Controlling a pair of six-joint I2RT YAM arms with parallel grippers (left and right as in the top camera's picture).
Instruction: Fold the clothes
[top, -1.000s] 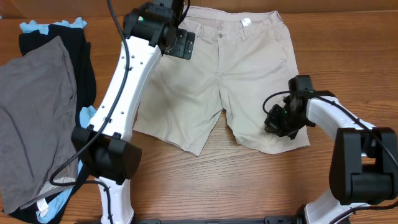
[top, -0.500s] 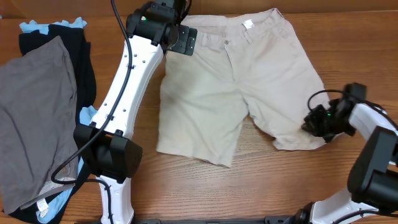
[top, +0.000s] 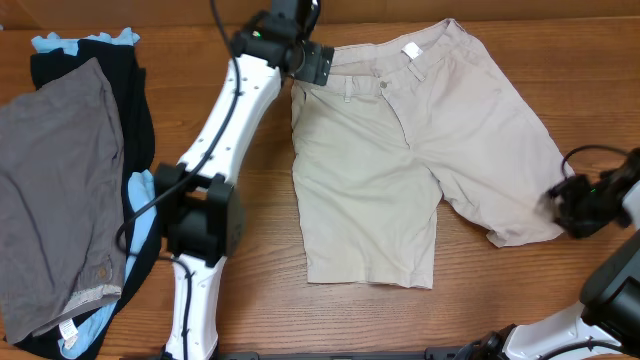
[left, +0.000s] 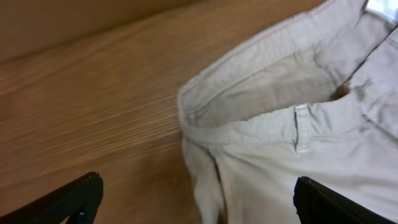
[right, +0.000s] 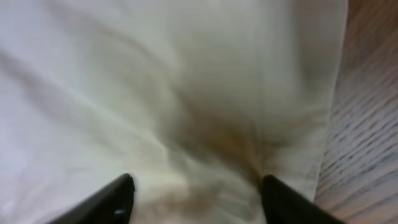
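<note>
Khaki shorts (top: 400, 170) lie spread flat on the wooden table (top: 270, 290), right of centre, waistband at the far edge, legs toward the arms. Left gripper (left: 196, 190) sits over the waistband's left corner, fingers wide apart (corner lies between them, not pinched). Right gripper (top: 565, 207) is at the outer leg's hem, fingers (right: 121, 196) apart, puckered cloth in the gap. Grey garment (top: 50, 190) is piled well off to the left.
</note>
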